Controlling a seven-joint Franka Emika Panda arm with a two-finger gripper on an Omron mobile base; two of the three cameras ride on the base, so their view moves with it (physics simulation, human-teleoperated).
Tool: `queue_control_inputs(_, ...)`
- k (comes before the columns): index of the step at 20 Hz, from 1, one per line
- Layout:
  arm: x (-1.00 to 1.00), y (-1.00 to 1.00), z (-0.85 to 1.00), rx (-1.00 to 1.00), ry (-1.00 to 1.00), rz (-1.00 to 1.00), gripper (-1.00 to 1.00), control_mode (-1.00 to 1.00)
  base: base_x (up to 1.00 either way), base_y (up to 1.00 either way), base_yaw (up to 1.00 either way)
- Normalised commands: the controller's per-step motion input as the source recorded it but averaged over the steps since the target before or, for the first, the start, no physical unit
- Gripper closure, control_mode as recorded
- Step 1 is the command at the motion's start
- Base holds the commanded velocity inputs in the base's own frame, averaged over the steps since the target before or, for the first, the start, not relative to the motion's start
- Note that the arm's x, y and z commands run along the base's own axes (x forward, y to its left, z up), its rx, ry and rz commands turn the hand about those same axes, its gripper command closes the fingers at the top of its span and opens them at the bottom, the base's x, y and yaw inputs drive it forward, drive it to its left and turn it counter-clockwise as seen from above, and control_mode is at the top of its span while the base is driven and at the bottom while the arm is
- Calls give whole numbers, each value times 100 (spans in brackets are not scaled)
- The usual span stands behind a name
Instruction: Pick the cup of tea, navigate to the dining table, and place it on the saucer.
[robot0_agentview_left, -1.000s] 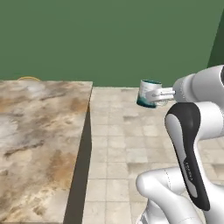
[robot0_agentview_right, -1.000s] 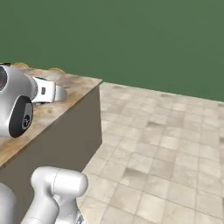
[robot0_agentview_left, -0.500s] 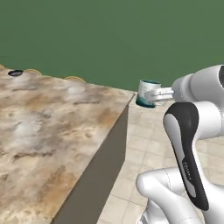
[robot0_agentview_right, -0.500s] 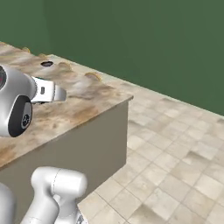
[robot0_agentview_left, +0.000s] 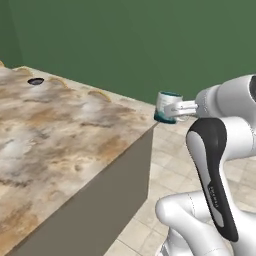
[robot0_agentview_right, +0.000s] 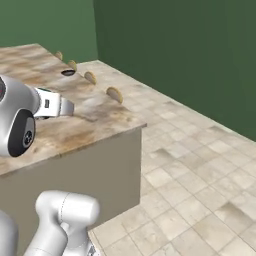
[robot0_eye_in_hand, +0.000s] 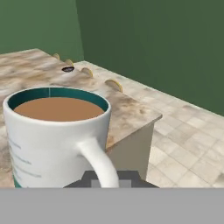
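Transit leg, pick done. Far left on the dining table (robot0_agentview_left: 65, 135): saucer (robot0_agentview_left: 35, 81), small dark dish near the far edge, well apart from the load. Same dish visible in right base view (robot0_agentview_right: 67, 73) and hand view (robot0_eye_in_hand: 67, 69), tan stool tops (robot0_agentview_right: 114, 93) poking up along the table's far side just beyond it. Moving right: table corner, then cup of tea (robot0_agentview_left: 166, 107) held upright in the air just past that corner, level with or slightly above the stone top. Gripper (robot0_agentview_left: 175, 109) clamped narrow on the cup, by the handle judging from hand view, where the handle runs down to the finger tips (robot0_eye_in_hand: 92, 180). Tea (robot0_eye_in_hand: 57, 109) brown, close to the rim, surface level. Green wall (robot0_agentview_left: 150, 45) behind, tiled floor (robot0_agentview_left: 165, 160) right of the table.

Next, as judged: close on the saucer's end of the table, keep the wrist level against slosh, carry the cup over the top with clearance at the edge, centre over the dish's ring, lower until seated, then release. Risk: handle-only grip may let the cup swing or tilt on a stop.
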Motion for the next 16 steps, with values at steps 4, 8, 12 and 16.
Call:
queue_control_inputs(4, 0, 0, 0, 0, 0, 0, 100, 100, 35, -100, 29)
queue_control_inputs(8, 0, 0, 0, 0, 0, 0, 100, 100, 44, -100, 29)
queue_control_inputs(12, 0, 0, 0, 0, 0, 0, 100, 100, 44, -100, 30)
queue_control_inputs(16, 0, 0, 0, 0, 0, 0, 100, 100, 49, -100, 29)
